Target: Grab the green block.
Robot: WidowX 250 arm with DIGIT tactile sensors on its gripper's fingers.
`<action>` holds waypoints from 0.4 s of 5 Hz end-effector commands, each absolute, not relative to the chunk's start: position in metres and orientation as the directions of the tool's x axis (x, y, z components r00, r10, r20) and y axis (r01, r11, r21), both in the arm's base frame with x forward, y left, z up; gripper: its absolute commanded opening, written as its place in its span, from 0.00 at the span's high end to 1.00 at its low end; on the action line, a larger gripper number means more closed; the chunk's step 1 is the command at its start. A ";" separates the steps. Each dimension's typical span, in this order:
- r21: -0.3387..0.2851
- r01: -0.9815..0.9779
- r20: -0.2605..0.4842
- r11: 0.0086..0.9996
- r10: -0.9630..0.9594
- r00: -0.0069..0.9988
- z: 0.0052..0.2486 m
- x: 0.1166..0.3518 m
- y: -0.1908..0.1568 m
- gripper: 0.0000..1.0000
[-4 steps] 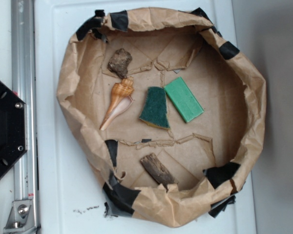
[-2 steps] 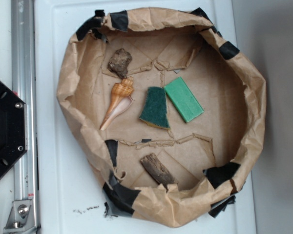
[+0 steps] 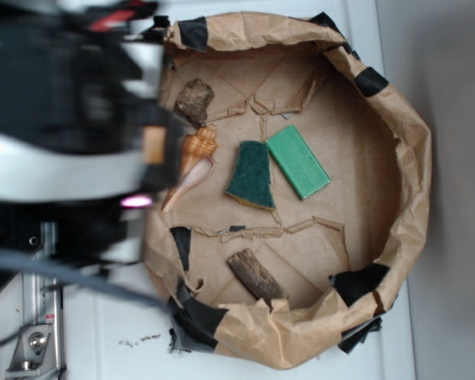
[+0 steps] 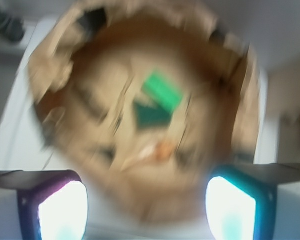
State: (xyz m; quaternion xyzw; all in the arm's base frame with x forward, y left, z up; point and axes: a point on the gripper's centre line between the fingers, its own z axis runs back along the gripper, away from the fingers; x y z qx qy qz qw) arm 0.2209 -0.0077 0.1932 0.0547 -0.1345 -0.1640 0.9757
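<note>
A: Where's the green block (image 3: pixel 298 161)?

B: Flat inside the crumpled brown paper basin (image 3: pixel 416 158), toward its right wall, touching a dark scouring sponge (image 3: pixel 251 176).

A: How might it handle?

B: Smooth, matte, probably light; pinch its long sides. The jaws stand wide apart, empty, though blurred.

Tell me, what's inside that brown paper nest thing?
Inside the paper basket lie the green block, a dark green sponge beside it, a shell, a rock and a wood piece. The blurred arm hides its left rim.
</note>
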 end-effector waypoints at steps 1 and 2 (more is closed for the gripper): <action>0.035 0.369 0.309 0.929 -0.361 0.880 0.106 0.302 -0.010 0.00; 0.005 0.347 0.265 0.938 -0.336 0.904 0.078 0.312 -0.009 0.00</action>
